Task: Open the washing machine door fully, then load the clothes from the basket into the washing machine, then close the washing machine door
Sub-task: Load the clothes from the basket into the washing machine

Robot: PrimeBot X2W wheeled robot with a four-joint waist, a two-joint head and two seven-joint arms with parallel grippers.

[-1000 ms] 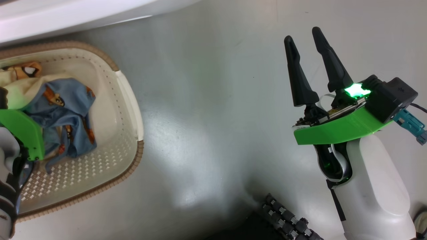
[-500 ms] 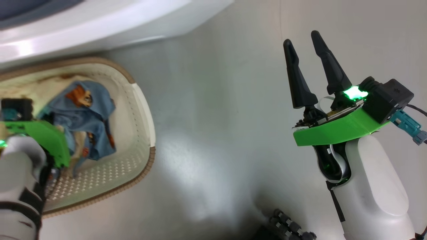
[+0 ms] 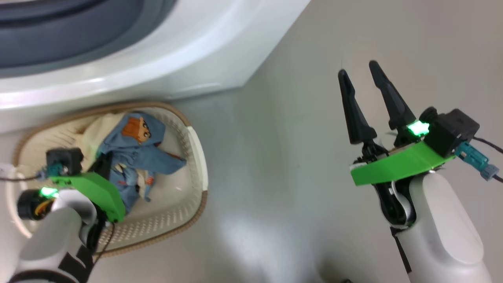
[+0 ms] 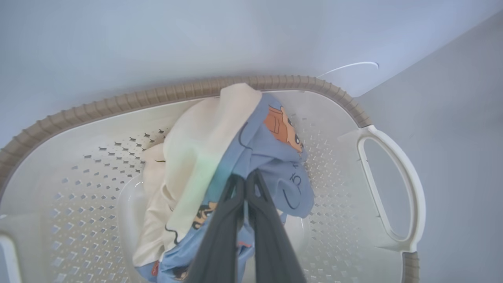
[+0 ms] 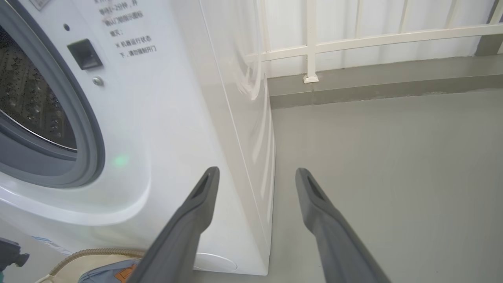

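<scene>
The clothes hang bunched from the left gripper as we lift them from the basket, and we see them from the left wrist as a bundle of light blue fabric printed with orange-brown cartoon animals, with a cream-white cloth draped over its left side and reaching up to the brown woven-look rim. The left gripper has its two dark fingers pressed together on a fold of the blue fabric near the middle of the bundle, pinching it. One looped side handle of the basket shows at the right of that view.

From the head view, we find the basket on the grey floor, right up against the front of the white washing machine, with the left arm reaching over it.

The right gripper hangs over bare floor, well apart from the basket, its fingers spread wide with nothing between them. Its wrist view looks along the machine's front corner, where we make out the grey rubber gasket around the perforated steel drum. A white railing stands behind the machine.
</scene>
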